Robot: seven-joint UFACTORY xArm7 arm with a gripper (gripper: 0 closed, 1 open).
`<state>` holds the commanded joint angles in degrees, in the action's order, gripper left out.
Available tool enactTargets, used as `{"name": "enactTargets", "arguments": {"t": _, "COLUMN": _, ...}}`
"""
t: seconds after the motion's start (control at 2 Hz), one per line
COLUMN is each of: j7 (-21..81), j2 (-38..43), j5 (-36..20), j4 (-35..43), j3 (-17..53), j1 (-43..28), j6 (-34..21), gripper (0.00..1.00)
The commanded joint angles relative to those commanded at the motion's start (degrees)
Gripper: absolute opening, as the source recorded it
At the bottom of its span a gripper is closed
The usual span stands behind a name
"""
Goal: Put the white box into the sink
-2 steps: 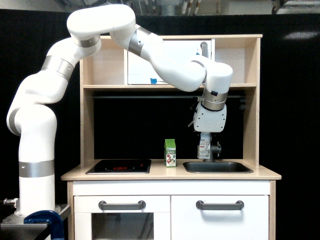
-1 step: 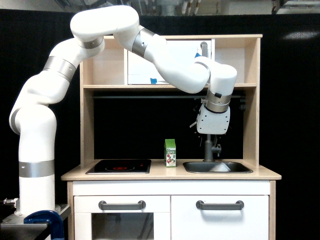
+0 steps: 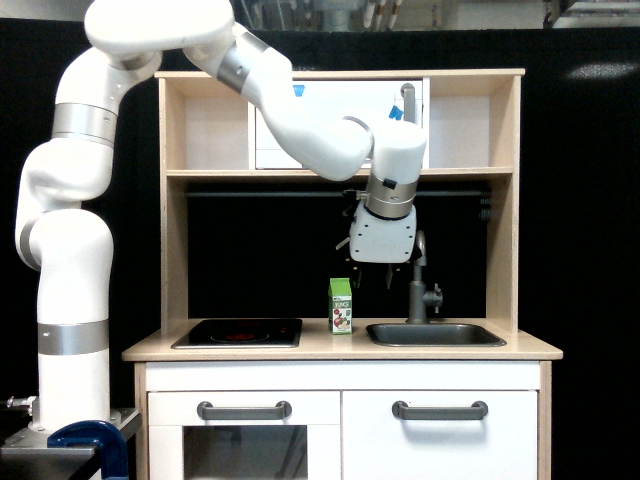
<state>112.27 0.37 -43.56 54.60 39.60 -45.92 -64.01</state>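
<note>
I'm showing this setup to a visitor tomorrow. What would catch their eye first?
The big white arm arching from the exterior view's left over a wooden play kitchen. Its gripper hangs above the counter, between the green carton and the tap, its fingers apart and empty. The black hob and dark sink sit low on the counter; no white box shows.

One exterior camera faces the toy kitchen (image 3: pixel 340 200) frontally, at counter height, from moderate distance, showing the whole arm (image 3: pixel 90 200).
</note>
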Motion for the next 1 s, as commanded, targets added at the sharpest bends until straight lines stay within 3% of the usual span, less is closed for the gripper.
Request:
{"name": "enactTargets", "arguments": {"t": 0.5, "j7": -4.55, "j2": -21.79, "j5": 16.66, "j4": -13.89, "j3": -0.91, "j1": 9.37, "j6": -2.13, "gripper": 1.0}}
{"name": "enactTargets", "arguments": {"t": 1.0, "j7": -6.58, "j2": -25.29, "j5": 18.63, "j4": -15.19, "j3": -2.3, "j1": 11.03, "j6": -3.3, "gripper": 1.0}}
